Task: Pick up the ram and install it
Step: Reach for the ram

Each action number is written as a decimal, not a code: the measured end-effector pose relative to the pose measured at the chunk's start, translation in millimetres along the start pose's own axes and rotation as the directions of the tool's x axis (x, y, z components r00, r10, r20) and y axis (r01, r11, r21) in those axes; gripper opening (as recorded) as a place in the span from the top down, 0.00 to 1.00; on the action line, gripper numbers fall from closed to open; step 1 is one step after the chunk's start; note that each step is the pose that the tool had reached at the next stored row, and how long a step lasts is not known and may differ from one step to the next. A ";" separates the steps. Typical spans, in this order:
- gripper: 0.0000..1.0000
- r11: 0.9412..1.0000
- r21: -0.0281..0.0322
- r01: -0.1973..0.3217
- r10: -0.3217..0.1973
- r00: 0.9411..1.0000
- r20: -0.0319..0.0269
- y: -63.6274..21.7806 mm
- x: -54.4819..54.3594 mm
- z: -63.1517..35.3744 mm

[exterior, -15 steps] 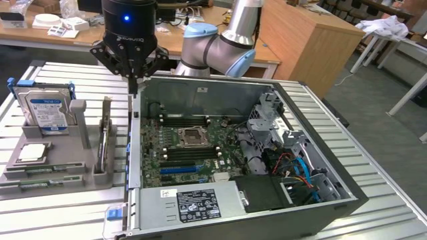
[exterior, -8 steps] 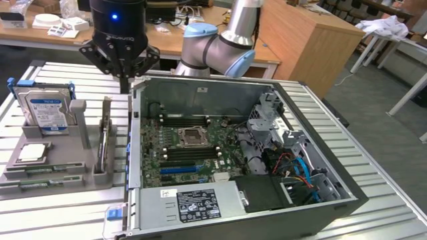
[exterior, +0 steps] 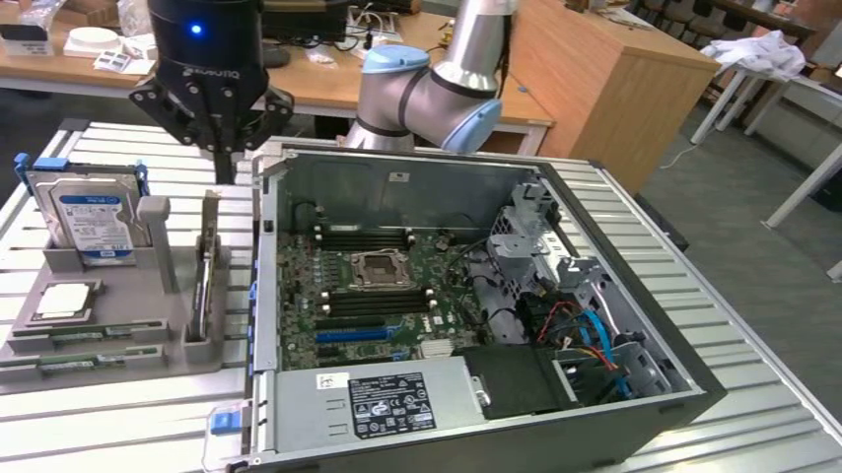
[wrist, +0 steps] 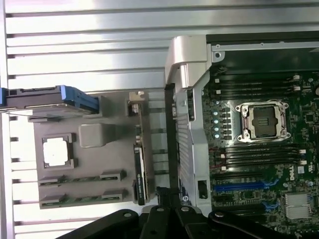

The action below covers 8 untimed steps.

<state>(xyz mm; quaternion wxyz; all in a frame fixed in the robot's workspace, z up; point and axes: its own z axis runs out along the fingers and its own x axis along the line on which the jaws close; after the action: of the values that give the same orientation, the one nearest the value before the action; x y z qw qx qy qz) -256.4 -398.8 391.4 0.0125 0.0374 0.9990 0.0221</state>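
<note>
Seemingly empty fingers (exterior: 224,143), ram (wrist: 82,177) in tray (wrist: 119,149)

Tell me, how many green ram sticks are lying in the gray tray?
2. One ram stick lies in the gray tray beside the square chip; the second ram stick lies alongside it at the tray's edge. More may hide inside the computer case.

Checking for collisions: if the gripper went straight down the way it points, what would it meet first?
The gripper would probably meet the grey tray near its upright card; depth is unclear.
</note>
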 end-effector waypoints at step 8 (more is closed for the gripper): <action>0.89 1.000 0.000 0.000 0.000 1.000 0.000 -1.3 17.2 0.3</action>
<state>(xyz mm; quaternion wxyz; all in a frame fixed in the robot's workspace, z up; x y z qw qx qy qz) -273.7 -398.8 390.7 0.0126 0.0374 0.9990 0.0222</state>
